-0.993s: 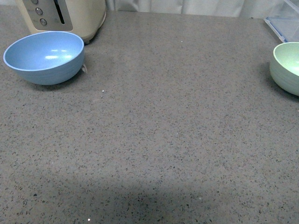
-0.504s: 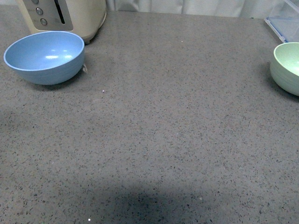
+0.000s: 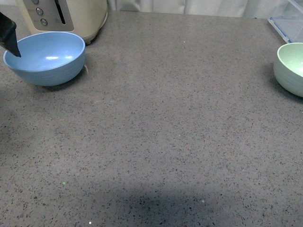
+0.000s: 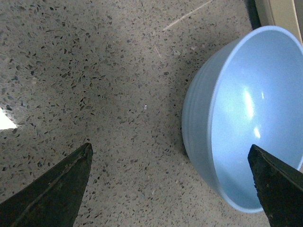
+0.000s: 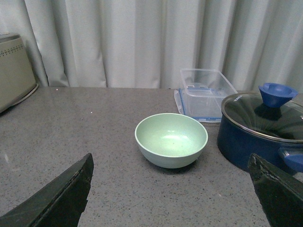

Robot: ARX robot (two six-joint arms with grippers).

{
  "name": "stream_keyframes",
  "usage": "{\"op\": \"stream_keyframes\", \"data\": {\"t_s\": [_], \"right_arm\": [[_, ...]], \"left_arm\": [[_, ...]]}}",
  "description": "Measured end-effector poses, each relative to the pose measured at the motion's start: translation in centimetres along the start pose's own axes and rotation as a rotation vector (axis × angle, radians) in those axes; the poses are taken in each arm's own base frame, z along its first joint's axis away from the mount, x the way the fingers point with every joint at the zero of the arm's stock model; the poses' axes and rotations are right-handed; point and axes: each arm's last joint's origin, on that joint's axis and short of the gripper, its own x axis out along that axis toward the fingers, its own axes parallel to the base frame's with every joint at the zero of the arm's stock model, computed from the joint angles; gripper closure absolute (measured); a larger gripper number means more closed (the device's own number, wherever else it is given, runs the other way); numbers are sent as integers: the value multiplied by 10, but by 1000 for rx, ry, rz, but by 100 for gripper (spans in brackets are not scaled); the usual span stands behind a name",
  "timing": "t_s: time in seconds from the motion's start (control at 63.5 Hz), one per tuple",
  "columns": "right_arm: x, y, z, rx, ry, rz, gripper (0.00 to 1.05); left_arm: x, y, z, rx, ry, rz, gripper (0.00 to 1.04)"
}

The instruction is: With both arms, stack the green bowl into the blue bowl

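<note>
The blue bowl stands upright at the far left of the grey counter, in front of a toaster. The green bowl stands upright at the far right edge of the front view. In the left wrist view my left gripper is open and empty above the blue bowl's near rim, one finger over the bowl and the other over the counter. One black finger of it shows in the front view at the bowl's left rim. My right gripper is open and empty, some way short of the green bowl.
A beige toaster stands right behind the blue bowl. A clear lidded container and a dark blue pot with a glass lid stand behind and beside the green bowl. White curtains hang along the counter's far edge.
A black finger of my left gripper has come into the front view at the blue bowl's left rim. Neither bowl has moved.
</note>
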Motion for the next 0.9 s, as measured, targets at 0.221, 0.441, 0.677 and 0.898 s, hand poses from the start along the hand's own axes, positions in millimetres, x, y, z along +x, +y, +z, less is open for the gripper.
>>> {"op": "stream_keyframes", "data": {"t_s": [0.221,0.441,0.677,0.898], "right_arm": [[0,0,0,0,0,0,9],[0,0,0,0,0,0,9],[0,0,0,0,0,0,9],[0,0,0,0,0,0,9]], "left_arm": [[14,-6,8,-42,11,-10,6],[24,-11,15,-78,27,-21,6],[25,-16,18,-86,38,-31,39],[25,-16,16,-79,46,-25,75]]}}
